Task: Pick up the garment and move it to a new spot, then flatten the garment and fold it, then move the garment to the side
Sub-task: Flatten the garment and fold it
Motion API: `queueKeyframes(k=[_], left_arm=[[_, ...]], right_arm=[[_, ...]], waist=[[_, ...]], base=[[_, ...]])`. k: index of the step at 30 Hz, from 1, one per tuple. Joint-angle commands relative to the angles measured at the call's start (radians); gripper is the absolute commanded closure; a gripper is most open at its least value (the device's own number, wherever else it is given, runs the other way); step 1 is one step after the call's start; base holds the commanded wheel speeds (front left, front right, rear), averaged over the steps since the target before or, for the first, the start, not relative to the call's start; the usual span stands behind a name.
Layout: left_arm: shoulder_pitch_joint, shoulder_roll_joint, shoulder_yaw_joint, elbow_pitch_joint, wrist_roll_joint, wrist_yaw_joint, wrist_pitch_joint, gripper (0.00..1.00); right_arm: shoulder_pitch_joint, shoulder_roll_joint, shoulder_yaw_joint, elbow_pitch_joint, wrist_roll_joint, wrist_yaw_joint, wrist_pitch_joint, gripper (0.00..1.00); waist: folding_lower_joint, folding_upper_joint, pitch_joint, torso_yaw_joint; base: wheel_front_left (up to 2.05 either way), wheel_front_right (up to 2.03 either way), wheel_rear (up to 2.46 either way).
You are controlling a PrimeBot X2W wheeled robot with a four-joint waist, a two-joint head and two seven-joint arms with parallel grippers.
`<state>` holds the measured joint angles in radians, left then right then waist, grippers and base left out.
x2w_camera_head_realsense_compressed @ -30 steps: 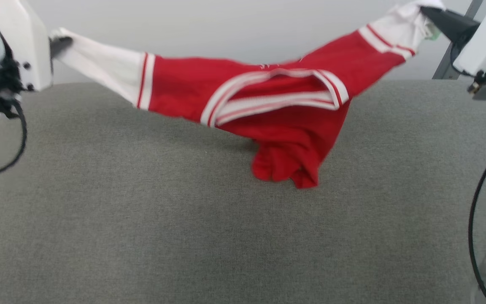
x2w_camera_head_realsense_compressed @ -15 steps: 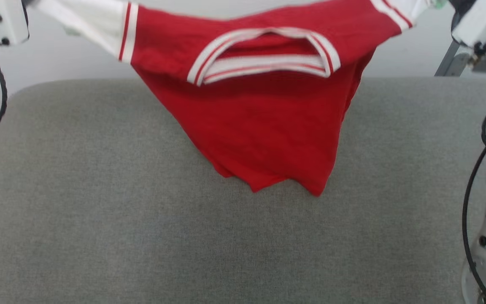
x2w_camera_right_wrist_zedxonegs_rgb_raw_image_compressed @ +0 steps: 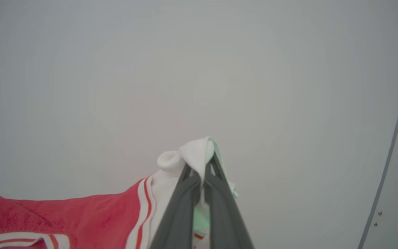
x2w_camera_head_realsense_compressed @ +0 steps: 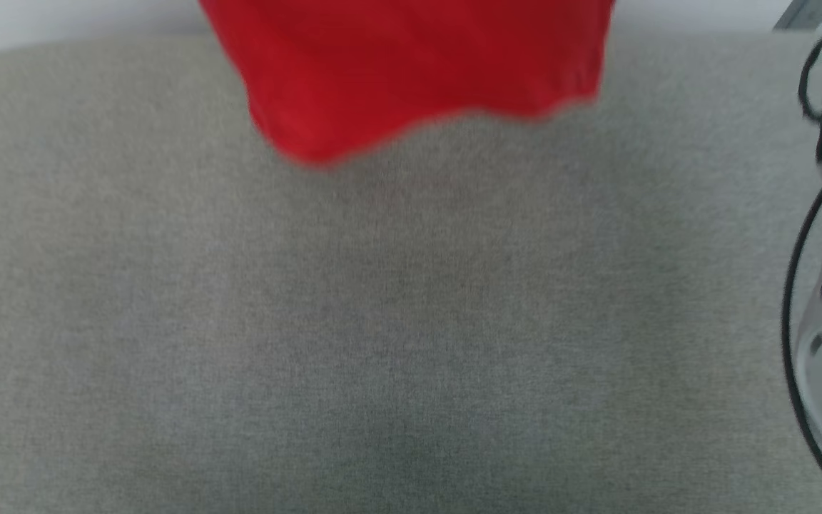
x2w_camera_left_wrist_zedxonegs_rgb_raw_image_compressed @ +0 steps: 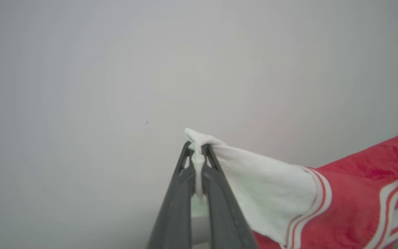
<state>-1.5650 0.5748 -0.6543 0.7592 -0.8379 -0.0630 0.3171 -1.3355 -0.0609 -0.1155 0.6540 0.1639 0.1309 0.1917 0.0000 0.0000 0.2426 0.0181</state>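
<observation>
Shirt (x2w_camera_head_realsense_compressed: 411, 71) held aloft by both sleeves: the left gripper (x2w_camera_left_wrist_zedxonegs_rgb_raw_image_compressed: 196, 149) is seen clamped tight on a white sleeve tip, a tuft of cloth pushed out past its fingers, with the striped trim and red body trailing away to its right. The right gripper (x2w_camera_right_wrist_zedxonegs_rgb_raw_image_compressed: 201, 166) is clamped likewise on the other sleeve, the red body running off to its left. Below and between the two grippers, the blurred red body is seen hanging over a grey padded surface (x2w_camera_head_realsense_compressed: 411, 321).
</observation>
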Motion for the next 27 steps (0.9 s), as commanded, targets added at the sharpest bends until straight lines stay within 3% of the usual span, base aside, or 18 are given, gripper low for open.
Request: queueKeyframes(k=[1,7,9,12,15,19,27], left_arm=[[-0.051,-0.003,-0.005,0.022,0.056,-0.006,-0.095,1.00],[-0.125,-0.049,-0.001,0.103,0.120,-0.039,-0.422,1.00],[-0.104,-0.052,-0.007,0.132,0.124,-0.051,-0.501,1.00],[-0.048,-0.057,-0.032,0.189,0.125,-0.060,-0.538,1.00],[0.021,-0.067,-0.056,0.237,0.100,-0.066,-0.542,1.00],[0.128,-0.075,-0.089,0.281,0.034,-0.066,-0.472,1.00],[0.292,-0.063,-0.170,0.263,-0.062,-0.066,-0.299,1.00]], right_arm=[[-0.044,0.003,0.000,0.044,-0.041,0.000,-0.086,1.00],[-0.144,-0.012,0.046,0.173,-0.180,0.000,-0.379,1.00],[-0.150,-0.010,0.075,0.228,-0.189,0.000,-0.404,1.00],[-0.115,-0.008,0.110,0.310,-0.177,0.000,-0.406,1.00],[-0.071,-0.011,0.151,0.376,-0.151,-0.001,-0.403,1.00],[0.005,-0.005,0.182,0.443,-0.059,0.000,-0.363,1.00],[0.123,-0.024,0.259,0.459,0.109,-0.001,-0.219,1.00]], waist=[[0.0000,0.0000,0.057,0.006],[0.0000,0.0000,0.112,0.023],[0.0000,0.0000,0.119,0.029],[0.0000,0.0000,0.124,0.037],[0.0000,0.0000,0.124,0.045],[0.0000,0.0000,0.117,0.056],[0.0000,0.0000,0.087,0.066]], base=[[0.00,0.00,0.00],[0.00,0.00,0.00],[0.00,0.00,0.00],[0.00,0.00,0.00],[0.00,0.00,0.00],[0.00,0.00,0.00],[0.00,0.00,0.00]])
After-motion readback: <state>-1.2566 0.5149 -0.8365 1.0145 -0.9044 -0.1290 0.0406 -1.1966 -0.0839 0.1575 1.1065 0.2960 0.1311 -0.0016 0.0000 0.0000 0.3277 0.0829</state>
